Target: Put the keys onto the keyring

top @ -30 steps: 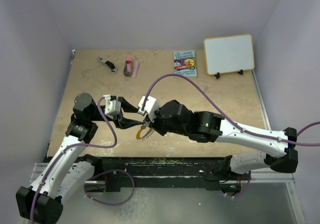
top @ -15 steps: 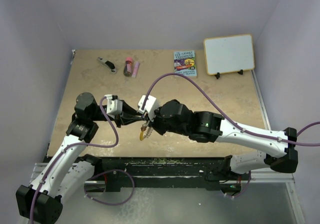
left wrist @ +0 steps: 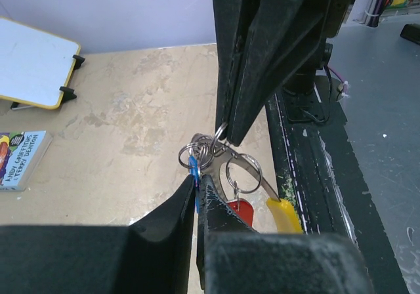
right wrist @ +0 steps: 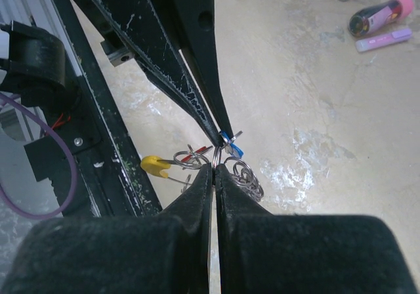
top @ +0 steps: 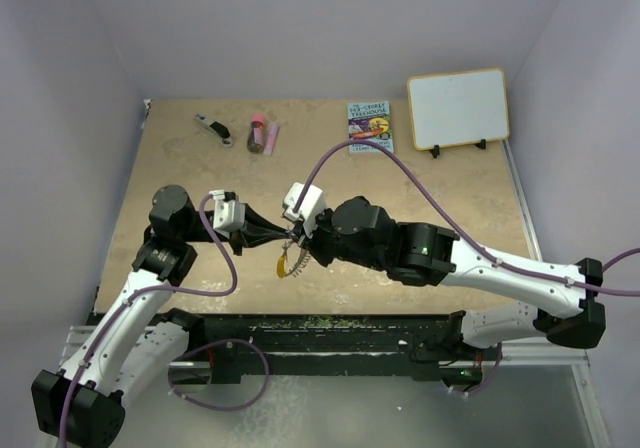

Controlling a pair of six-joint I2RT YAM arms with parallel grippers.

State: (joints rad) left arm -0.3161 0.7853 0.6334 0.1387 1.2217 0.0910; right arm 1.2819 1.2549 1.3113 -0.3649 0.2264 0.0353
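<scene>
- Lavender walls close in a beige, marbled table [top: 180, 158]. Both arms reach from its near edge and meet left of the middle.
- Left gripper [left wrist: 197, 178]: the jaws are pinched together on the blue key [left wrist: 194, 168]. Its tag shows as a thin blue sliver between the fingertips.
- Right gripper [right wrist: 214, 168]: the jaws are pressed tight on the silvery top of the keyring [left wrist: 248, 170], almost tip to tip with the left gripper.
- The keyring hangs below the two gripper tips. Its silvery part runs down to an orange-yellow end that points toward the near edge.
- The red key [left wrist: 241, 210] dangles from a small ring under the silvery part, just beside the yellow end.
- Several small silver rings [right wrist: 246, 176] bunch together where the grippers meet. I cannot tell which ring is threaded on which.
- At the far left of the table lies a black-and-silver clip tool [top: 213, 128]. To its right is a dark red tube [top: 257, 134] with a pink marker [top: 271, 135] just beside it.
- At the far middle a small book [top: 370, 126] lies flat, and to its right a whiteboard [top: 458, 108] stands propped up.
</scene>
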